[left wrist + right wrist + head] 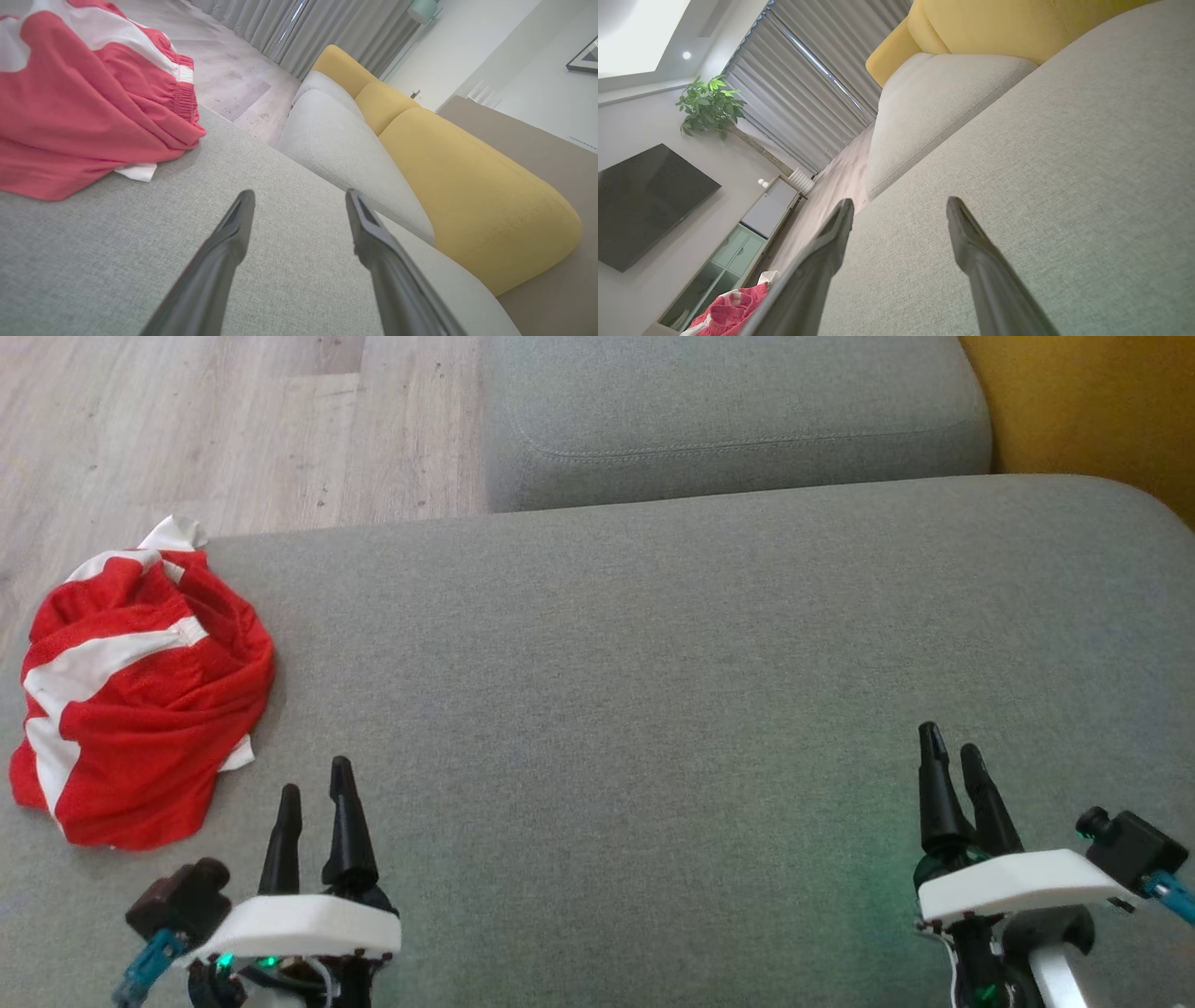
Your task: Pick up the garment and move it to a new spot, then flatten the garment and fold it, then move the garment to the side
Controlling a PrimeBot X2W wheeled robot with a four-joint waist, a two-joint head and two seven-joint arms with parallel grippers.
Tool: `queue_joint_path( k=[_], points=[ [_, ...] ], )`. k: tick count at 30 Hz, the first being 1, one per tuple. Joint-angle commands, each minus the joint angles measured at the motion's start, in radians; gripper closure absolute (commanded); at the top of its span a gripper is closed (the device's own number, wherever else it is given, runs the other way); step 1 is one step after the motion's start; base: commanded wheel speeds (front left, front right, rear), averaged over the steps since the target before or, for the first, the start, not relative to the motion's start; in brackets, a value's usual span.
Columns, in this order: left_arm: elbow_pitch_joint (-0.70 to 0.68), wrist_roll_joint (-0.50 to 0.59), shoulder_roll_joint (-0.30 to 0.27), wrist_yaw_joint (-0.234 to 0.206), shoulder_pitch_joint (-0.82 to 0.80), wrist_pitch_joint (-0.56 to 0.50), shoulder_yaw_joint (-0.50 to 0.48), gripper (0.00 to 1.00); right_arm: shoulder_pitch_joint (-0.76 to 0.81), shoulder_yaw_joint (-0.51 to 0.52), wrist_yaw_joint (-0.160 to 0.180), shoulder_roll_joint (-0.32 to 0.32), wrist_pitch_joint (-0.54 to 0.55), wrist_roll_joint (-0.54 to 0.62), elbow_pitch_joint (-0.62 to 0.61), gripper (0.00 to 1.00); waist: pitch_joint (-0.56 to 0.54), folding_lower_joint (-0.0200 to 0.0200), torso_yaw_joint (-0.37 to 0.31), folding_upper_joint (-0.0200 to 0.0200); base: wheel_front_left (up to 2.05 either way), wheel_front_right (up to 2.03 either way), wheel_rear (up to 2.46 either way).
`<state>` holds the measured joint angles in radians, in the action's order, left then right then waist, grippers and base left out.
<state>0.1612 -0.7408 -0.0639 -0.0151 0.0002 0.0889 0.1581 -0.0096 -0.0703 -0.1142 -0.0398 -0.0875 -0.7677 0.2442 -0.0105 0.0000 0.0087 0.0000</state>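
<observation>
The garment (140, 686) is a red mesh piece with white stripes, crumpled in a heap at the left end of the grey sofa seat (635, 709). In the left wrist view the garment (79, 98) lies at the upper left, and the right wrist view catches a bit of the garment (731, 310) at its bottom left. My left gripper (317, 782) stands open over the seat, just right of and nearer than the heap, holding nothing. My right gripper (952, 747) hovers open and empty over the seat's right part, far from the cloth.
A second grey cushion (728, 411) lies beyond the seat, with a yellow backrest (1092, 401) at the right. Wooden floor (187, 429) borders the seat's far left edge. A TV (644, 200), a cabinet and a plant stand across the room.
</observation>
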Motion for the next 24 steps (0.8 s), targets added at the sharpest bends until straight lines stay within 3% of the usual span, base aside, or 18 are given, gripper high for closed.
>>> queue_joint_path(
  k=[1,24],
  points=[
    [-0.035,0.035,-0.013,-0.008,-0.029,0.012,-0.012,0.0,-0.03,-0.022,-0.009,-0.008,-0.015,0.035,-0.039,0.0,0.001,0.0,0.001,0.0,0.0,0.0,0.0],
    [-0.03,0.288,0.005,-0.005,-0.023,0.081,-0.004,0.0,-0.035,-0.054,-0.012,-0.009,-0.083,0.288,-0.033,0.0,0.01,0.0,0.002,0.0,0.0,0.0,0.0]
  ],
)
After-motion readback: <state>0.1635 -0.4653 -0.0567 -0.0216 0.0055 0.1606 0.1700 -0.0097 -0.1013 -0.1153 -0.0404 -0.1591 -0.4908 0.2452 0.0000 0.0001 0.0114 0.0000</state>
